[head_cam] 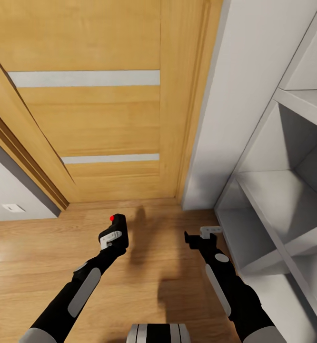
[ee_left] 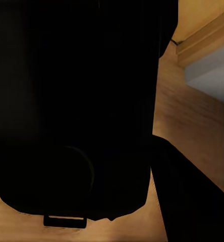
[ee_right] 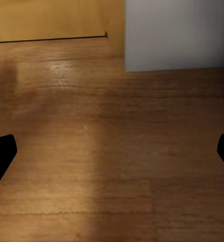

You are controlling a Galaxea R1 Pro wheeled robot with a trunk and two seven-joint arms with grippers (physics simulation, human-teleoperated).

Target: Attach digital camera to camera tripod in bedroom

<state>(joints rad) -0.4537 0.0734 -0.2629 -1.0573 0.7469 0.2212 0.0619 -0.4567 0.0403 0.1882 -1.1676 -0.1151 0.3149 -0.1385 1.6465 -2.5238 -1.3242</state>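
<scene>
Nearest me, my left gripper [head_cam: 113,237] is clamped on the small black digital camera with the red dot on top [head_cam: 119,226], held upright above the light wood floor [head_cam: 30,257]; I judge the body rigid, light and somewhat fragile, best held by its flanks, base left free. My right gripper [head_cam: 200,237] reaches forward level, fingers [ee_right: 1,154] spread, carrying nothing. Beyond stand the closed wooden door with pale stripes [head_cam: 101,119] and grey shelving [head_cam: 282,200].
</scene>
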